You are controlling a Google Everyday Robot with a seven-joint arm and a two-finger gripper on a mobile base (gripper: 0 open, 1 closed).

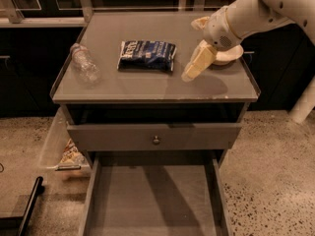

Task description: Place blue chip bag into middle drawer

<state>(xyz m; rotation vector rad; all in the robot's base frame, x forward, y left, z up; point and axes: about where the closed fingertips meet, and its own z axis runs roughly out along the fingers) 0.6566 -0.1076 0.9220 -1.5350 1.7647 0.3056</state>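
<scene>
The blue chip bag [146, 55] lies flat on the grey cabinet top [147, 85], near its middle. My gripper [192, 50] hangs just right of the bag, a little above the top, open and empty. One cream finger [198, 63] points down and left towards the bag's right end; the other finger [200, 22] is further back. The middle drawer [152, 200] is pulled out wide at the bottom, and its plain grey floor is bare.
A clear plastic bottle [84, 65] lies on the left of the top. A white bowl [229, 57] stands at the right, partly behind my wrist. The shallower drawer with a round knob [156, 140] sits slightly out above the middle drawer. A clear bin [64, 151] with snacks stands on the floor at the left.
</scene>
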